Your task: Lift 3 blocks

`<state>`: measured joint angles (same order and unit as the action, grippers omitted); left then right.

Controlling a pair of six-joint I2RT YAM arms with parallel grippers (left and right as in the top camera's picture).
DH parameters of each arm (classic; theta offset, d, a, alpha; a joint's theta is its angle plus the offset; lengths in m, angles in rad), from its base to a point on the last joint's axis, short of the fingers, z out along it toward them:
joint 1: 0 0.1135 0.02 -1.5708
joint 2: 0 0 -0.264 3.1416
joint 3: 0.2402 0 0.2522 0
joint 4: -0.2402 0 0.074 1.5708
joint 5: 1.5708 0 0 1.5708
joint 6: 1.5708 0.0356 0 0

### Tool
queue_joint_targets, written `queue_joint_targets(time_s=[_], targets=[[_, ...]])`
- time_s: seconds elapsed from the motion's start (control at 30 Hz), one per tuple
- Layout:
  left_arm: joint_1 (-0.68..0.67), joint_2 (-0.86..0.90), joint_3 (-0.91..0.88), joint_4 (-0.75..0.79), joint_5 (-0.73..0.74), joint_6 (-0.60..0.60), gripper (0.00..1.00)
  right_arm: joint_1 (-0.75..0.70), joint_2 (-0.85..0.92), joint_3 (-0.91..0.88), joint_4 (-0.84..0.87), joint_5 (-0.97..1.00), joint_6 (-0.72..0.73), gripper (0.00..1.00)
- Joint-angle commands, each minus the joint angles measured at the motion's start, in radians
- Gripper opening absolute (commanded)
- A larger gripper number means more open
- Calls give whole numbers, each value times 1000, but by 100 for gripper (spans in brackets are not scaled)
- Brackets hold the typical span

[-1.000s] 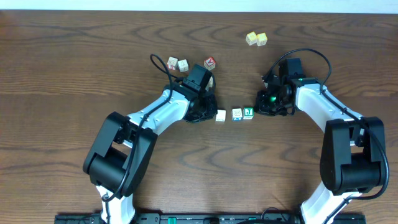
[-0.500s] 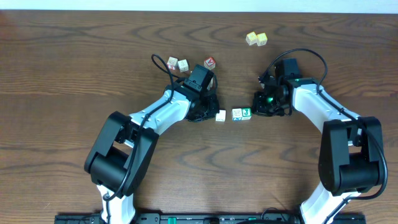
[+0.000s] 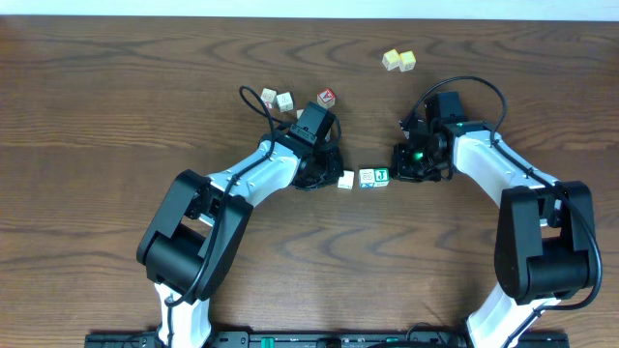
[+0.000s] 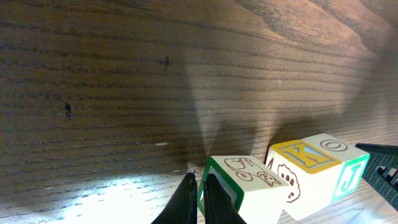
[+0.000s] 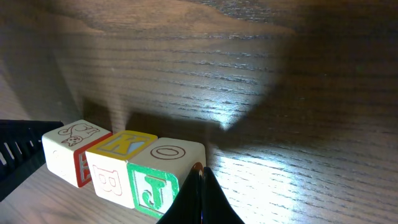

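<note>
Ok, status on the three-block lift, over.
Left gripper shut, tip at the white end block. Right gripper shut, tip at the J block. Three blocks in a row, on the table. Other cubes lie apart.

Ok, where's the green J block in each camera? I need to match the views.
Overhead: the J block is at the right end of the three-block row, mid-table.
Left wrist: J block is at lower right, farthest in the row.
Right wrist: J block is at bottom centre, nearest the fingertips.
Shared landmark: the yellow K block, directly beside it.
</note>
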<state>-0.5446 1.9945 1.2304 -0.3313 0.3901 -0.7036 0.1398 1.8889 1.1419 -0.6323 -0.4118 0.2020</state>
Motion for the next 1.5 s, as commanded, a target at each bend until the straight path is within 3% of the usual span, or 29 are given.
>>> queue_joint_targets(time_s=[0.0,0.83,1.13,1.47], targets=[[-2,10,-8,6,6,-16,7,6,-3,0,-6,-5,11,1],[37,-34,2,39,27,14,7,6,-3,0,-30,-8,22,1],[14,-64,-2,-214,29,5,7,6,-3,0,-34,-8,22,1],[-76,-53,-4,-89,11,-37,7,6,-3,0,-34,-8,22,1]])
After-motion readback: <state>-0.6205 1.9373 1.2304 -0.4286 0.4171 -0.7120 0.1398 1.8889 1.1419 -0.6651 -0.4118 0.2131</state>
